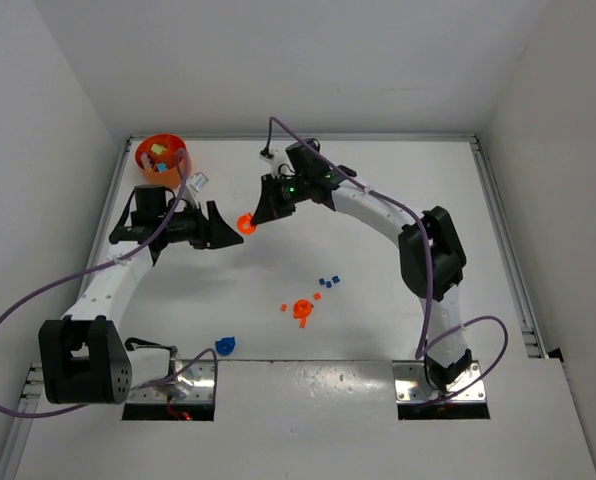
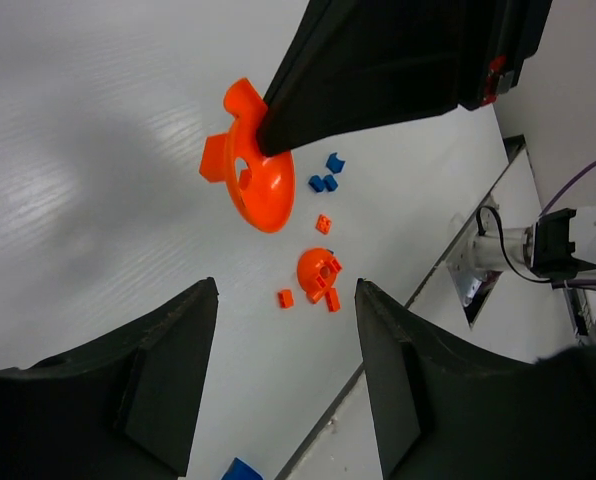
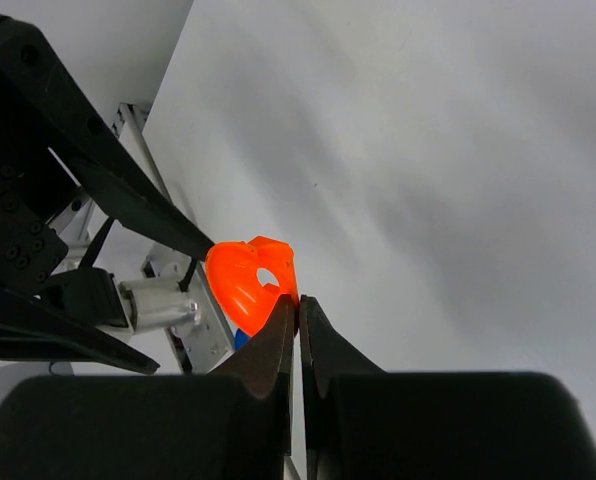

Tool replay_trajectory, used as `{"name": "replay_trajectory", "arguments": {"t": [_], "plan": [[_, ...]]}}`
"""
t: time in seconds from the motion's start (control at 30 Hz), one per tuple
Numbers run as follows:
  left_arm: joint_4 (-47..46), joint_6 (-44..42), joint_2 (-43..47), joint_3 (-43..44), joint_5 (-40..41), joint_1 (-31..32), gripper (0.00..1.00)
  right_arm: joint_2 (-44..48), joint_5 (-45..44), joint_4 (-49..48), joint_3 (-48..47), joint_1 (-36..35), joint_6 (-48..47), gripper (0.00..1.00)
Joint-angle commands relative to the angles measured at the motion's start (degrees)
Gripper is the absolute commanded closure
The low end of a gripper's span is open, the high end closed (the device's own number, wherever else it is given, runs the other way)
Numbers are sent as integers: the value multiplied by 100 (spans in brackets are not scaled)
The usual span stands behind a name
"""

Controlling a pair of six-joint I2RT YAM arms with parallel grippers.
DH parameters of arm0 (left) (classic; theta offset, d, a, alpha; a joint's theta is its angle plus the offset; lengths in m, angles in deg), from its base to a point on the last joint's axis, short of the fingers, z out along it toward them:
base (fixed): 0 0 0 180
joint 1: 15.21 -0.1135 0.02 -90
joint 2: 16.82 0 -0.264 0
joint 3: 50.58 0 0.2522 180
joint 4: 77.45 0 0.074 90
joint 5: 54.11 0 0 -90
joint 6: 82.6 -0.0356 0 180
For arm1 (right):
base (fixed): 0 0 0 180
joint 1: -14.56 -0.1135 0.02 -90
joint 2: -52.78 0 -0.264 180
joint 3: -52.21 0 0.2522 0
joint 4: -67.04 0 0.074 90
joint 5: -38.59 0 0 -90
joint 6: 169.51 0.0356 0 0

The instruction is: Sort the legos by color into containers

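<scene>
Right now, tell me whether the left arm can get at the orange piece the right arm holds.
Probably yes. The left fingers are open and face the orange piece with nothing between them; the right fingers pinch only its edge, leaving the rest exposed.

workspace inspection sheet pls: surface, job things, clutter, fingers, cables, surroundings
surface: white table
job's things: orange bowl at the far left, mixed-colour legos inside; blue bits and orange pieces loose mid-table; one blue piece near the left base
clutter: nothing seen
fingers: left fingers open, empty, facing the orange rounded piece; right fingers shut on that piece
cables: purple cables loop off both arms
surroundings: white walls on three sides
</scene>
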Motion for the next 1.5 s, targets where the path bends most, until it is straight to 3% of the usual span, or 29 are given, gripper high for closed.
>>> {"name": "replay_trajectory", "arguments": {"t": [0.0, 0.33, 0.57, 0.77, 0.8, 0.87, 0.9, 1.0, 1.1, 1.2, 1.27, 1.47], "plan": [[-203, 75, -18, 244, 33, 56, 37, 412, 117, -244, 72, -64, 156, 100], [-203, 22, -132, 350, 306, 108, 47, 579, 231, -350, 178, -284, 157, 100], [-203, 22, -132, 350, 359, 108, 67, 684, 231, -350, 239, -398, 157, 100], [-203, -83, 43, 350, 517, 108, 78, 738, 231, -350, 344, -451, 157, 100], [-203, -83, 104, 350, 586, 108, 82, 738, 231, -402, 345, -451, 157, 95], [-151, -153, 158, 402, 657, 108, 86, 807, 231, -402, 441, -451, 104, 63], [-151, -153, 236, 402, 727, 108, 89, 860, 170, -455, 494, -451, 104, 39], [42, -355, 438, 525, 982, 56, 93, 1080, 99, -455, 617, -373, -115, 19], [245, -567, 623, 841, 1534, -216, 94, 1396, -268, -80, 670, -214, -589, 19], [350, -856, 475, 1517, 2921, -427, 96, 1712, -962, 230, 670, -83, -1248, 19], [350, -1049, 54, 2149, 3711, -620, 98, 1888, -1034, 344, 731, -12, -1503, 19], [-440, -1120, -1413, 3442, 4610, -1219, 98, 2021, -1096, 397, 1082, 155, -1689, 19]]}}
